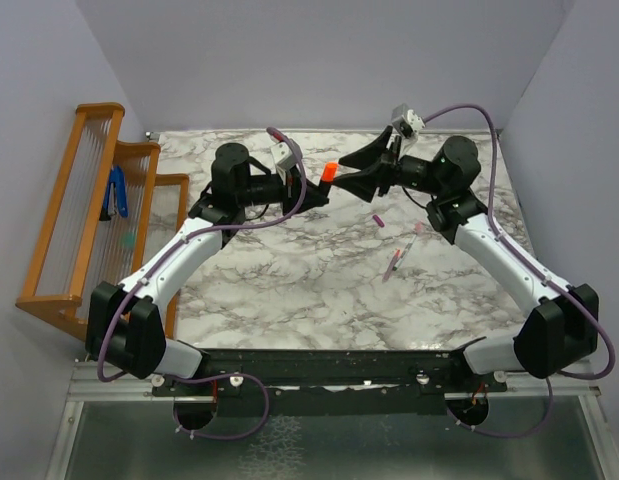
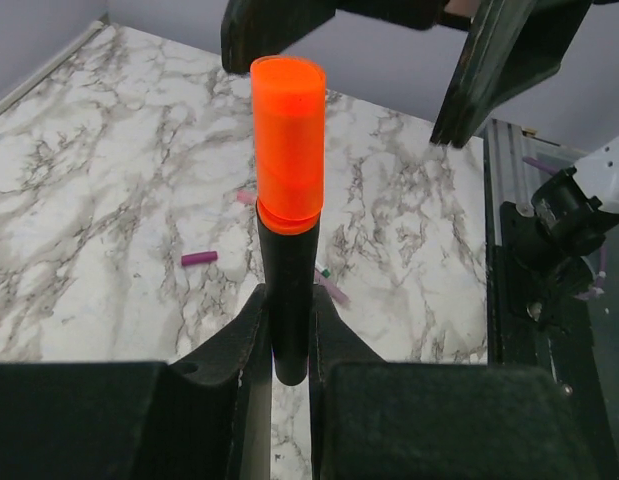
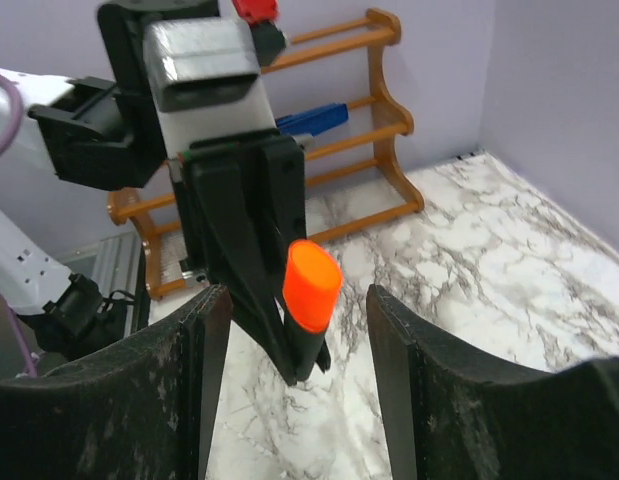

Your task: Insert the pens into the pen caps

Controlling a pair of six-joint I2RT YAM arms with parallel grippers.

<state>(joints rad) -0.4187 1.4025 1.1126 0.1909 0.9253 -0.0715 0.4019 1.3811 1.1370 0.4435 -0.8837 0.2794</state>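
My left gripper is shut on the black marker and holds it above the table. The orange cap sits on the marker's tip. My right gripper is open, its jaws on either side of the orange cap and apart from it. The magenta cap lies on the marble. Two thin pale pens lie to its right. One thin pen shows partly behind the marker. I cannot make out the pale pink cap.
A wooden rack stands at the table's left edge with a blue-handled tool in it. Purple walls close the back and sides. Both arms meet over the far middle of the marble table.
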